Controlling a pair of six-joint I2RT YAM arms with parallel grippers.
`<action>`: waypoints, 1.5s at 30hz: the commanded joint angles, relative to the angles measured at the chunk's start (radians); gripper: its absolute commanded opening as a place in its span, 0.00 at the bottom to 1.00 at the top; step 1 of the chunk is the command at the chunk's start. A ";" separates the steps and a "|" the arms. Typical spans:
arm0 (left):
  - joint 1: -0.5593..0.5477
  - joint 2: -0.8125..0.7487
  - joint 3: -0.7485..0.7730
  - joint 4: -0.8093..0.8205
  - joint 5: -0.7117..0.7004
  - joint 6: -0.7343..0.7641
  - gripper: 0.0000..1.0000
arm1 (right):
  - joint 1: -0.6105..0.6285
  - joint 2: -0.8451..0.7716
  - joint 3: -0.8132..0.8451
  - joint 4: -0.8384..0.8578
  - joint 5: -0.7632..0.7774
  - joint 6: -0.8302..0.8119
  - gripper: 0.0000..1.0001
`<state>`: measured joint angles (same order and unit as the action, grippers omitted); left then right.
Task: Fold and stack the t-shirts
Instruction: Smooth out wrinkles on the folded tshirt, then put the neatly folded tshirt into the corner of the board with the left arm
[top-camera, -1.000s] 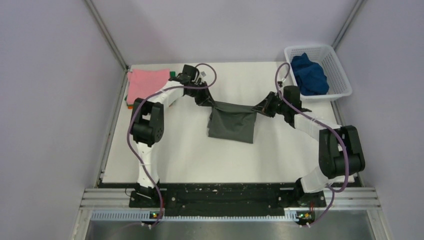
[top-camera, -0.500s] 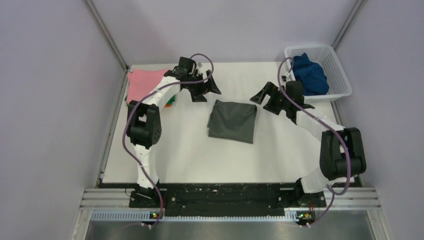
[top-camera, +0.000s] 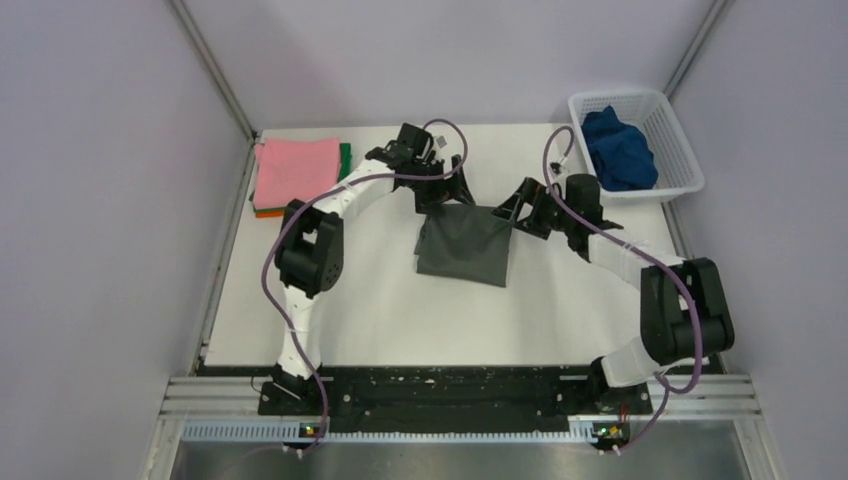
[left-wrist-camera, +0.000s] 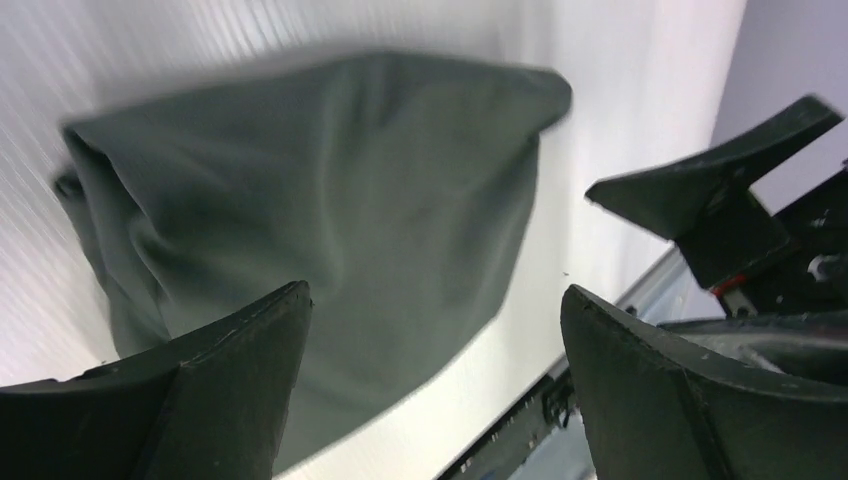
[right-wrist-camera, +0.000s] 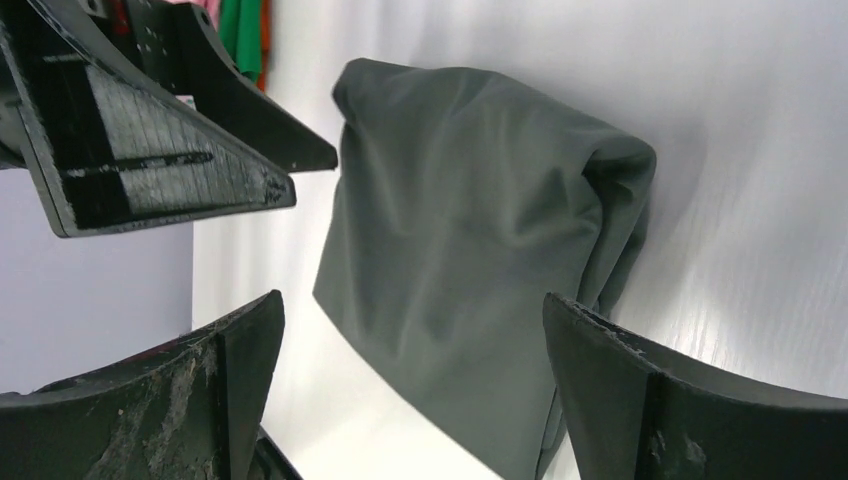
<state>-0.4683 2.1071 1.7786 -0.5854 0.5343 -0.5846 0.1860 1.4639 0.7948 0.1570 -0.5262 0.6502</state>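
White table (top-camera: 380, 300) inside a grey-walled cell, top view. Dark grey t-shirt (top-camera: 465, 245) lies folded into a rough rectangle mid-table; all places below are relative to it.
- left gripper (top-camera: 448, 192): at its far-left corner, fingers spread wide, nothing clamped. Contact with the cloth can't be judged from this view.
- right gripper (top-camera: 520, 213): at its far-right corner, also spread wide and empty.
- pink t-shirt (top-camera: 297, 170): well to the far left, folded, on top of a stack. Green t-shirt (top-camera: 345, 155) and orange t-shirt (top-camera: 265, 212) show only as edges under it.
- dark blue t-shirt (top-camera: 617, 148): well to the far right, bunched up in a white mesh basket (top-camera: 680, 150).

Left wrist view: left gripper (left-wrist-camera: 435, 295) wide open, both fingers (left-wrist-camera: 200, 400) at the bottom of the picture. The dark grey t-shirt (left-wrist-camera: 330, 200) lies flat on the table beyond and between the tips, one edge rumpled. Nothing sits between the pads. A finger of the right gripper (left-wrist-camera: 700, 190) is just off the cloth's far corner.

Right wrist view: right gripper (right-wrist-camera: 412, 300) wide open, same layout. The dark grey t-shirt (right-wrist-camera: 470, 200) lies beyond and between the tips, its right edge bunched in folds. Left gripper (right-wrist-camera: 150, 150) is beside the cloth's opposite corner. Slivers of the green t-shirt (right-wrist-camera: 238, 35) and orange t-shirt (right-wrist-camera: 264, 40) show past it.
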 joint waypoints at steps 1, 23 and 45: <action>0.027 0.099 0.130 -0.004 -0.078 -0.003 0.99 | 0.016 0.128 0.081 0.153 -0.038 0.020 0.99; 0.078 0.070 0.125 -0.095 -0.311 -0.023 0.99 | 0.013 0.326 0.174 0.105 0.141 0.036 0.99; 0.010 -0.124 -0.288 0.038 -0.315 -0.011 0.96 | -0.031 -0.972 -0.448 -0.297 0.621 0.066 0.99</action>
<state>-0.4377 1.9621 1.4807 -0.6003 0.1989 -0.5991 0.1612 0.6392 0.3656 -0.0845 -0.0174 0.7300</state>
